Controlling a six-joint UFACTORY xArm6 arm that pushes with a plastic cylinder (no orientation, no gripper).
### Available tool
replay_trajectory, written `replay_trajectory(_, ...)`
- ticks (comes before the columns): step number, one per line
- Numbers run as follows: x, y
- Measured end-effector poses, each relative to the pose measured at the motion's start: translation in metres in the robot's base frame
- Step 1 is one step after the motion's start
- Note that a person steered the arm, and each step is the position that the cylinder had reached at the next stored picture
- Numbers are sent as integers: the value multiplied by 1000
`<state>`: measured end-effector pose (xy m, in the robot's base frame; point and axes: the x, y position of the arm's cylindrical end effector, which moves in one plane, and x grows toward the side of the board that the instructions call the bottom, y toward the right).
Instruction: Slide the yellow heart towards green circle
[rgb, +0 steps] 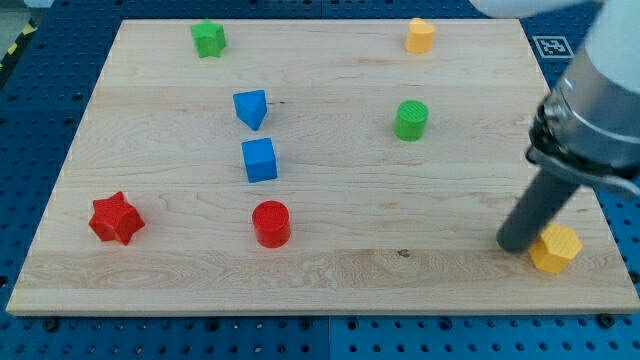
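Note:
The green circle (411, 120) stands right of the board's middle. A yellow block (420, 36), which looks like the heart, sits near the top edge, straight above the green circle. A second yellow block (555, 248), hexagon-like, lies at the bottom right corner. My tip (515, 243) rests on the board right against that block's left side, far below and to the right of the green circle. The rod rises to the arm at the view's right.
A green star (208, 39) is at the top left. A blue triangle (251, 108) and a blue cube (259, 160) stand left of centre. A red star (116, 219) and a red cylinder (271, 223) lie at the lower left. The board's right edge (600, 215) is next to the rod.

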<state>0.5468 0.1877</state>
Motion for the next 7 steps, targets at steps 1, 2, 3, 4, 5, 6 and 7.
replay_trajectory(1, -2, 41)
replay_trajectory(2, -2, 41)
replay_trajectory(3, -56, -3)
replay_trajectory(4, -72, -4)
replay_trajectory(5, -72, -4)
replay_trajectory(6, -116, -4)
replay_trajectory(7, -164, -2)
